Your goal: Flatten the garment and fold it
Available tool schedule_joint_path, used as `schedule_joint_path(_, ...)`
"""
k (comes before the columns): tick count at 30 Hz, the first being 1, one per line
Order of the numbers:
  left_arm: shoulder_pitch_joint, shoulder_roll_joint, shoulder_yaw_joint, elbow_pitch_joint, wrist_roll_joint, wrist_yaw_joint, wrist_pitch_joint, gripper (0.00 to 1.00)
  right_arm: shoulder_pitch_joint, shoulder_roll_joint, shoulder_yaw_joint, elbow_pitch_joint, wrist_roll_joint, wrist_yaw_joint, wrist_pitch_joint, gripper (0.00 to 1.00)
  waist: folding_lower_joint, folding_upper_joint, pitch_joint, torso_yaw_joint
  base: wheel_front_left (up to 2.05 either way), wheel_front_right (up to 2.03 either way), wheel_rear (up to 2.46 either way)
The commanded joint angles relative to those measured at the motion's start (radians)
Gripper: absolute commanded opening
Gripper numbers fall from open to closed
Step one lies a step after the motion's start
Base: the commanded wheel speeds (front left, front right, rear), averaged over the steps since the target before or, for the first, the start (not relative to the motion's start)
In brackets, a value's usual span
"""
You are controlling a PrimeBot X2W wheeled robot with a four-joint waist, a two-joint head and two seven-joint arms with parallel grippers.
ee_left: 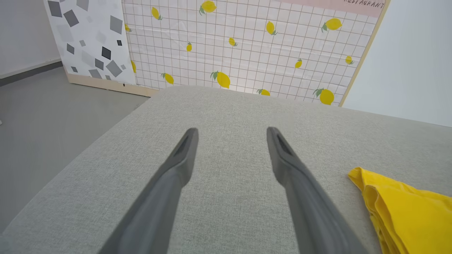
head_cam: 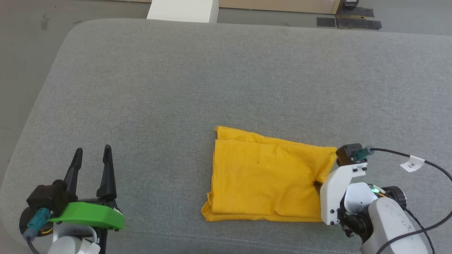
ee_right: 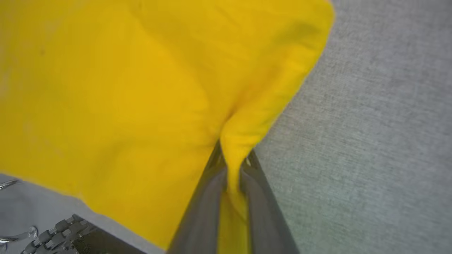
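The garment [head_cam: 265, 176] is a plain mustard-yellow cloth, folded into a rough rectangle on the grey cushioned surface [head_cam: 226, 77], right of the middle near the front edge. My right gripper [head_cam: 317, 184] sits at its right edge, and the right wrist view shows its two fingers [ee_right: 208, 201] shut on a pinched ridge of the garment [ee_right: 141, 88]. My left gripper [head_cam: 92, 151] rests open at the lower left, well apart from the cloth. In the left wrist view the left gripper [ee_left: 231, 135] has nothing between its fingers, and a corner of the garment [ee_left: 406, 211] lies to the right.
The surface ends in a rounded corner at the far left. Beyond it stand a white block [head_cam: 183, 10] and black mats [head_cam: 349, 21] on the floor. A lemon-print panel [ee_left: 247, 46] stands behind the surface. A tagged cable [head_cam: 411, 164] trails from my right wrist.
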Motion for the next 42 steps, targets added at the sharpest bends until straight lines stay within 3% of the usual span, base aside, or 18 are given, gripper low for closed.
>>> schedule_joint_path(1,-0.013,-0.006,0.005,-0.004,-0.015,-0.007,-0.004,1.00,-0.002,0.003,0.012,0.015,-0.011,-0.001,0.011,0.00,0.0000,-0.0001,-0.010,-0.012,0.00,0.00,0.00)
schedule_joint_path(8,0.008,-0.003,0.013,-0.043,-0.018,-0.007,-0.004,1.00,-0.131,0.003,0.117,-0.031,-0.089,-0.001,0.110,0.00,0.0000,-0.0001,0.007,-0.112,0.00,0.00,0.00)
schedule_joint_path(16,-0.023,0.032,-0.004,-0.088,-0.034,-0.007,-0.004,1.00,-0.264,-0.061,0.074,-0.081,-0.126,-0.001,0.222,0.00,0.0000,-0.0001,0.109,-0.274,0.00,0.00,0.00)
schedule_joint_path(19,-0.064,0.087,-0.016,-0.122,-0.056,-0.007,-0.004,1.00,-0.308,-0.105,-0.076,-0.127,-0.160,-0.001,0.253,0.00,0.0000,-0.0001,0.205,-0.344,0.00,0.00,0.00)
schedule_joint_path(24,-0.102,0.150,-0.029,-0.158,-0.079,-0.007,-0.004,1.00,-0.331,-0.121,-0.240,-0.204,-0.227,-0.001,0.278,0.00,0.0000,-0.0001,0.314,-0.362,0.00,0.00,0.00)
schedule_joint_path(32,-0.160,0.234,-0.038,-0.184,-0.124,-0.007,-0.004,1.00,-0.365,-0.114,-0.562,-0.372,-0.344,-0.001,0.302,0.00,0.0000,-0.0001,0.466,-0.301,0.00,0.00,0.00)
schedule_joint_path(39,-0.165,0.268,-0.018,-0.183,-0.141,-0.007,-0.004,1.00,-0.436,-0.078,-0.738,-0.476,-0.427,-0.001,0.264,0.00,0.0000,-0.0001,0.518,-0.257,0.00,0.00,0.00)
schedule_joint_path(40,-0.165,0.270,-0.016,-0.183,-0.142,-0.007,-0.004,1.00,-0.444,-0.078,-0.747,-0.478,-0.440,-0.001,0.252,0.11,0.0000,-0.0001,0.518,-0.253,0.00,0.00,0.00)
schedule_joint_path(41,-0.164,0.270,-0.014,-0.181,-0.143,-0.007,-0.004,1.00,-0.449,-0.081,-0.753,-0.478,-0.450,-0.001,0.244,0.86,0.0000,-0.0001,0.517,-0.251,0.00,0.00,0.00)
schedule_joint_path(42,-0.163,0.269,-0.013,-0.180,-0.143,-0.007,-0.004,1.00,-0.457,-0.085,-0.763,-0.480,-0.463,-0.001,0.231,1.00,0.0000,-0.0001,0.515,-0.247,0.00,0.00,0.00)
